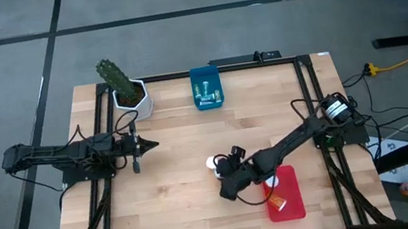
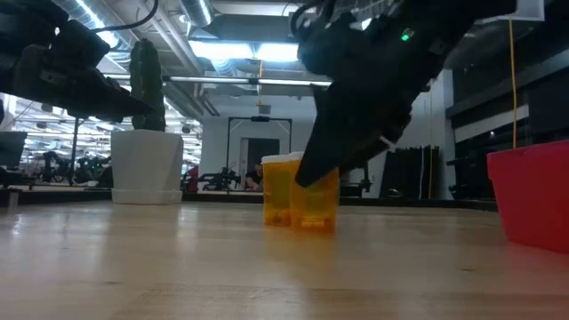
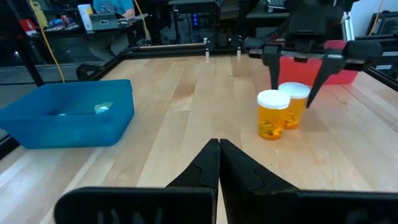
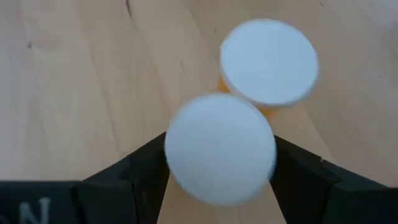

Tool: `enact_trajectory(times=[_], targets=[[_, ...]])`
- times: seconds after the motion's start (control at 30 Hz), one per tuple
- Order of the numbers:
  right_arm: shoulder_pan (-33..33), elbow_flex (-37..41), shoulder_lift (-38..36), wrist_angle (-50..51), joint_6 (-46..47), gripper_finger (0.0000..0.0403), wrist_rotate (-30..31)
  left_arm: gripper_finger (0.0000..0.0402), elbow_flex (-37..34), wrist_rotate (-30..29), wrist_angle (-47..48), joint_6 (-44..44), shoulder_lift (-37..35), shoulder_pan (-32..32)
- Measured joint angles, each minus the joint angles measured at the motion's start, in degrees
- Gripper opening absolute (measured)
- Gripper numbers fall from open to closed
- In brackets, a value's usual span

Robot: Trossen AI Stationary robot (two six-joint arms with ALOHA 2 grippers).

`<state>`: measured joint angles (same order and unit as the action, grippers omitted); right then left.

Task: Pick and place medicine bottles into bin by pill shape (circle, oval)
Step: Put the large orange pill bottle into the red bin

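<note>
From above, on the wooden worktop (image 1: 177,152): left pincer (image 1: 146,147) out over the left half, tips together and holding nothing; right pincer (image 1: 224,179) reached in from the right edge to near the middle, over two white-capped orange bottles (image 1: 214,165); blue bin (image 1: 206,88) at the far edge with small pale bottles (image 1: 207,94) lying inside, white pot with a cactus (image 1: 130,96) to its left; red bin (image 1: 283,193) at the near right, just beside the right arm, with one orange bottle (image 1: 278,201) lying in it. At worktop height: two orange bottles (image 2: 300,204) standing upright and touching, the dark right pincer (image 2: 327,151) hanging over them from above, fingertips below the caps; white pot (image 2: 147,167) far left, red bin wall (image 2: 532,200) at the right edge. From the left wrist: own fingers (image 3: 205,171) pressed together, the blue bin (image 3: 71,115) to one side, the pair of orange bottles (image 3: 272,114) ahead with the right pincer (image 3: 297,90) straddling the farther one, fingers spread on either side of its cap. From the right wrist: two round white caps (image 4: 268,61) side by side, the nearer cap (image 4: 221,148) sitting between the two dark fingers (image 4: 140,171), which stand apart at its sides; actual contact with the bottle impossible to tell.
</note>
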<state>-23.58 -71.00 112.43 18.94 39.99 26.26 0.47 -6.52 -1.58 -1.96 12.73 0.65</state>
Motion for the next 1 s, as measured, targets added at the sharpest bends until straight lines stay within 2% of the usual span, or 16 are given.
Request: enact_trajectory(times=[0.37,0.57,1.0], targets=[[0.98,0.00,1.26,-1.58,-0.17,0.0242,1.07,0.0000,0.02,0.02,0.00,0.00,0.00,0.02],[0.97,0.00,1.26,-1.45,0.00,0.0203,0.67,0.0000,0.01,0.01,0.00,0.00,0.00,0.00],[0.32,-0.09,0.23,0.89,0.30,0.0196,-4.37,0.0000,0.00,0.01,0.01,0.00,0.00,0.02]])
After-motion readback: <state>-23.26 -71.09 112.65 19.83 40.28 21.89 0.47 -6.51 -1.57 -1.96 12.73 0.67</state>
